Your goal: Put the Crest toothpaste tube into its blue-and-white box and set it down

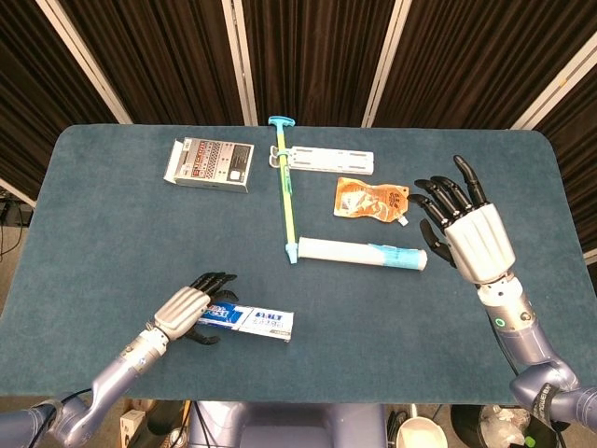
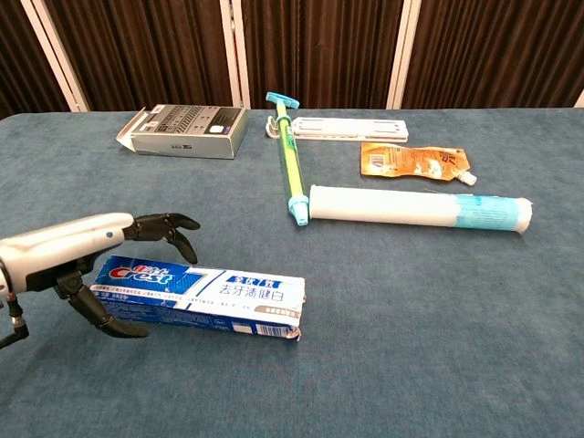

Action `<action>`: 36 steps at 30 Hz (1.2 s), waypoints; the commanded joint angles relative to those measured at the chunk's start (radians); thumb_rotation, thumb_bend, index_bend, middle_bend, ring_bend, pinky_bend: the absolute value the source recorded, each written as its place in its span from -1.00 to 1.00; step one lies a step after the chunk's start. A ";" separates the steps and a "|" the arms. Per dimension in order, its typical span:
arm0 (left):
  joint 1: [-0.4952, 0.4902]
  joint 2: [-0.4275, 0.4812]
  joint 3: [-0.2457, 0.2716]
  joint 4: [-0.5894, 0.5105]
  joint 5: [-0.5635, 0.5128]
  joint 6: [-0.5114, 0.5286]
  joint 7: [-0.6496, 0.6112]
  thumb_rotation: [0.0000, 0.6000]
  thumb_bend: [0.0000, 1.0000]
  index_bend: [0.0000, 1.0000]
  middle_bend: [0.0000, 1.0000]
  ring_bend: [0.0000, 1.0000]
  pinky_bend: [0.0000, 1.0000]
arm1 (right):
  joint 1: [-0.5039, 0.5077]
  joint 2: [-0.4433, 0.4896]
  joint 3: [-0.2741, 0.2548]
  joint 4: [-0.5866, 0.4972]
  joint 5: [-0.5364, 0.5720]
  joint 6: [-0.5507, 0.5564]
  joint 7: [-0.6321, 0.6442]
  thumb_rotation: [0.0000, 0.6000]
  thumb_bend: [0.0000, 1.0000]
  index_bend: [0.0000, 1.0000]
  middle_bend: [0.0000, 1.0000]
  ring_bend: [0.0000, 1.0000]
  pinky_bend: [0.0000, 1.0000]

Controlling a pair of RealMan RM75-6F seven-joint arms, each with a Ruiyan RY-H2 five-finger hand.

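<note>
Box (image 2: 205, 297) flat on tabletop (image 1: 112, 243), near left. Left robot hand (image 2: 87, 251) spread around its end; right robot hand (image 1: 464, 229) wide, empty.

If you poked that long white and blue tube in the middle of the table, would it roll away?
Probably. The long white and blue tube looks round and lies flat on the teal cloth table, so a sideways poke would likely roll it. The fabric might slow it.

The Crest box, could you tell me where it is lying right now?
The Crest box lies flat on the near left of the table, beside the left hand, whose fingers are spread around its left end.
</note>
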 commanded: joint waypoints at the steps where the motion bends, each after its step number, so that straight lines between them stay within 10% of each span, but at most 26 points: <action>1: -0.001 0.081 -0.018 -0.105 -0.031 -0.002 0.039 1.00 -0.67 -0.48 -0.93 -1.00 -0.95 | -0.029 0.023 -0.018 0.007 0.007 0.010 0.015 1.00 0.03 -0.31 -0.42 -0.48 -1.00; 14: 0.113 0.349 -0.054 -0.360 -0.097 0.215 0.350 1.00 -0.67 -0.42 -0.71 -1.00 -0.90 | -0.063 -0.015 -0.141 0.135 0.014 -0.111 0.165 1.00 0.03 -0.31 -0.42 -0.48 -1.00; 26: 0.222 0.392 -0.029 -0.261 0.002 0.391 0.366 1.00 -0.67 -0.42 -0.69 -1.00 -0.90 | -0.077 -0.107 -0.203 0.327 0.094 -0.286 0.203 1.00 0.03 -0.31 -0.42 -0.50 -1.00; 36: 0.292 0.402 -0.027 -0.126 -0.028 0.435 0.210 1.00 -0.67 -0.42 -0.73 -0.97 -0.88 | -0.100 -0.079 -0.207 0.491 0.172 -0.392 0.330 1.00 -0.38 -0.45 -0.66 -0.72 -1.00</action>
